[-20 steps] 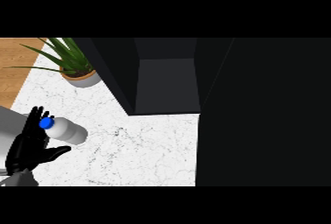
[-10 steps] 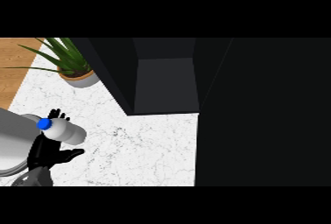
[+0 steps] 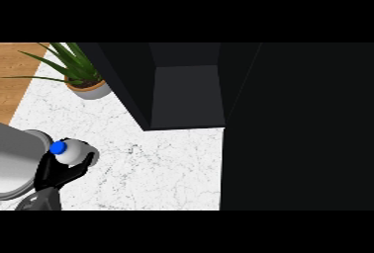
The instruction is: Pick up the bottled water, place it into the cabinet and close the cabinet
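Observation:
The bottled water, white with a blue cap, shows at the lower left over the marble counter, its cap pointing up toward the view. My left hand is curled round it from below, thumb on its right side, leaving most of its body in view. The dark cabinet stands open at the middle top, its grey inside showing. My right hand shows in no view.
A potted plant stands at the back left beside the cabinet. A wide black panel, likely the cabinet's door, fills the right side. Wooden floor lies beyond the counter's left edge.
My left hand's fingers went from spread beside the bottle to curled round it. The bottle now stands more upright with its cap toward the view.

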